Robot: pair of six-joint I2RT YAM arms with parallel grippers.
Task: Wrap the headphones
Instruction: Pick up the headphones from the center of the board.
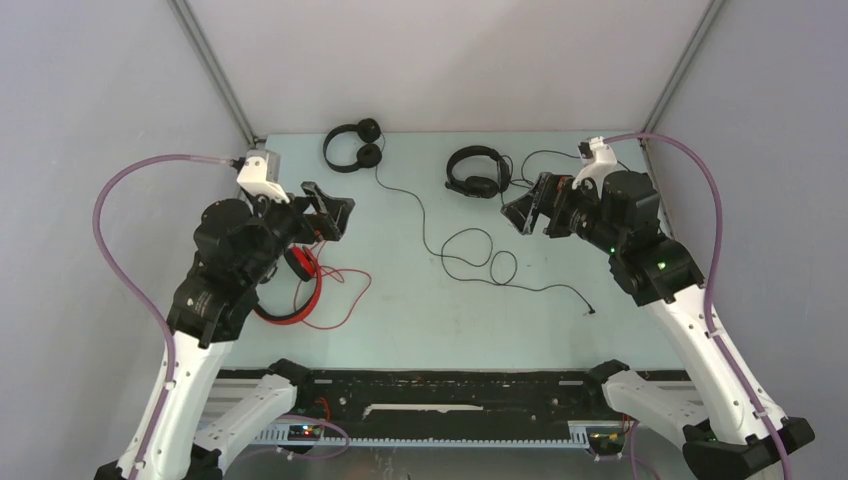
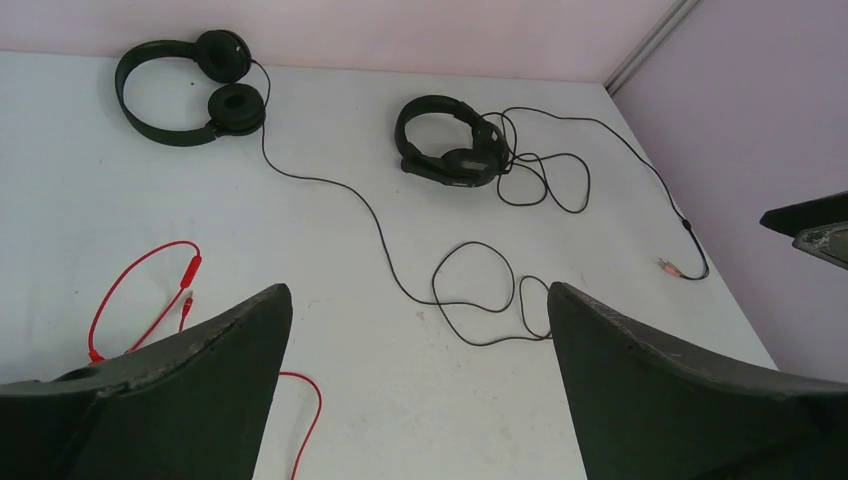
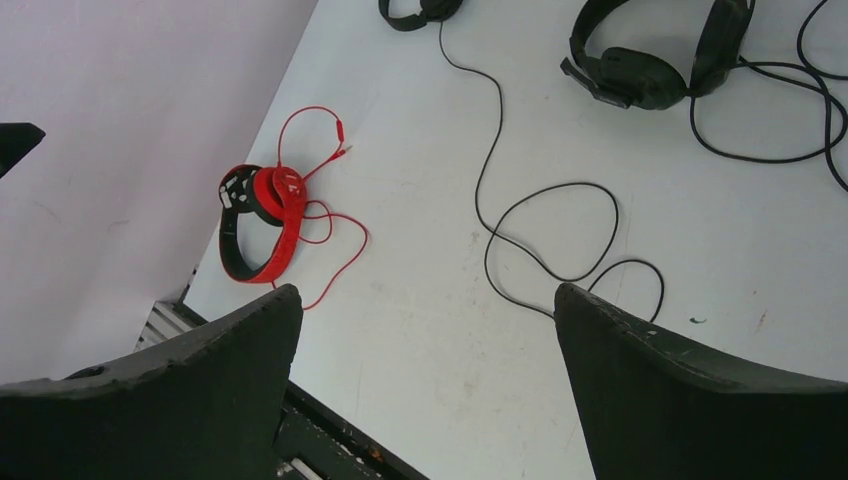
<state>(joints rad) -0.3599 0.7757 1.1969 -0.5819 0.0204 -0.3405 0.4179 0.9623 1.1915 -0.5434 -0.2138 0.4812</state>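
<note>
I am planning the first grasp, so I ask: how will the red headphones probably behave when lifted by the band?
The red headphones look slim, so they are probably light, and the band holds its arch lying down, so it is likely fairly stiff. Their thin red cable lies in loose loops, so it would likely dangle and drag behind.

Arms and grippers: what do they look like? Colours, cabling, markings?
Left arm and right arm: white links, black joint housings, each with a mauve hose looping to a white wrist block. Green lights on the right. Fingers are black, broad wedges with scuffed edges.
</note>
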